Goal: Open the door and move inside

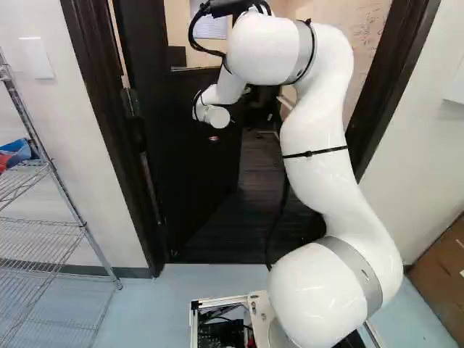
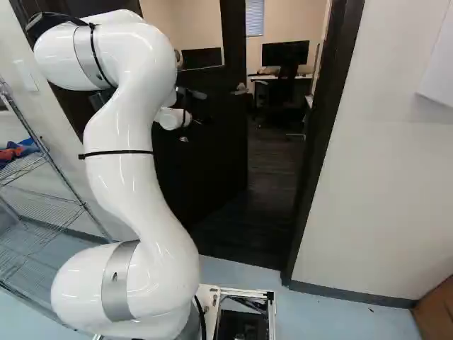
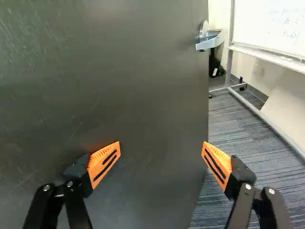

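The dark door (image 1: 199,170) stands ajar, swung into the room beyond the frame. In the right base view my gripper (image 2: 191,95) is a small dark shape past the white wrist, in front of the door; its fingertips are hard to make out there. The wrist view shows the gripper (image 3: 161,149) with its fingers wide apart and nothing held. One orange pad (image 3: 105,162) is over the door panel (image 3: 143,95), the other over the carpet past the door's free edge. A silver lever handle (image 3: 211,41) sits near that edge, ahead of the fingers.
The door frame (image 2: 318,152) rises beside the opening. A wire shelf (image 1: 43,225) stands left of the doorway, a brown cabinet (image 1: 444,272) to its right. Inside the room are a monitor (image 2: 285,54), a chair (image 2: 287,88) and a whiteboard on a stand (image 3: 271,28).
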